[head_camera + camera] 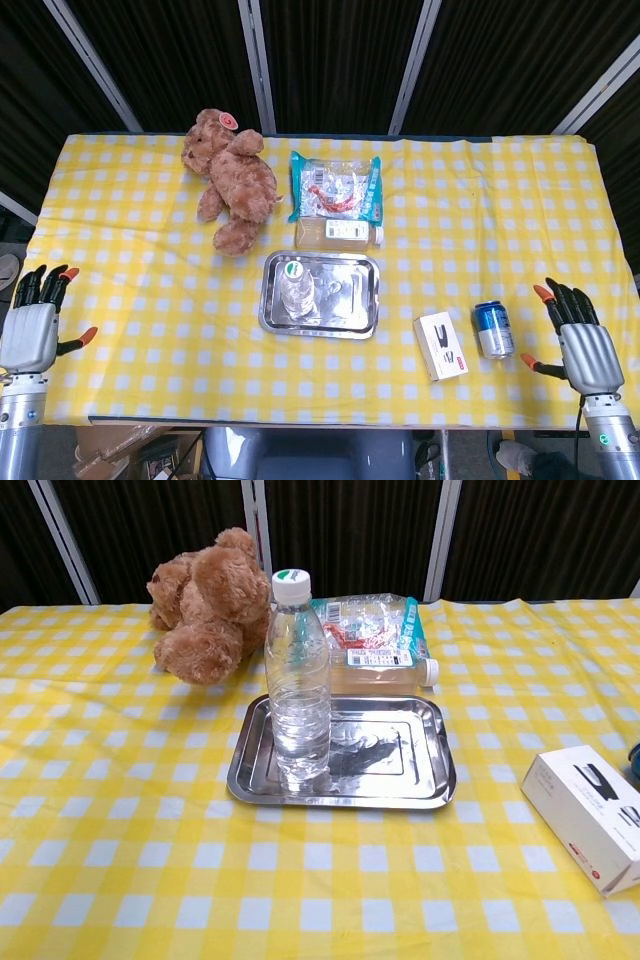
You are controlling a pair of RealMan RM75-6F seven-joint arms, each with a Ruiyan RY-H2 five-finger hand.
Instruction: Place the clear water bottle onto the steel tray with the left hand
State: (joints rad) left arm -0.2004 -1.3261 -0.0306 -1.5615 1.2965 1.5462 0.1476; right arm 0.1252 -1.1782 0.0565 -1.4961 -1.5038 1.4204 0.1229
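Orange-tipped left hand point(30, 330) – fingers spread, empty – at the table point(130, 380) edge.

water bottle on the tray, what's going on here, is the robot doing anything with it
Nothing is handling it right now. The clear water bottle stands upright on the left part of the steel tray, so the placing looks done. The left hand is off at the left edge of the table, open and holding nothing. The right hand is open near the right edge, beside a blue can. A teddy bear, a snack packet and a white box lie around the tray.
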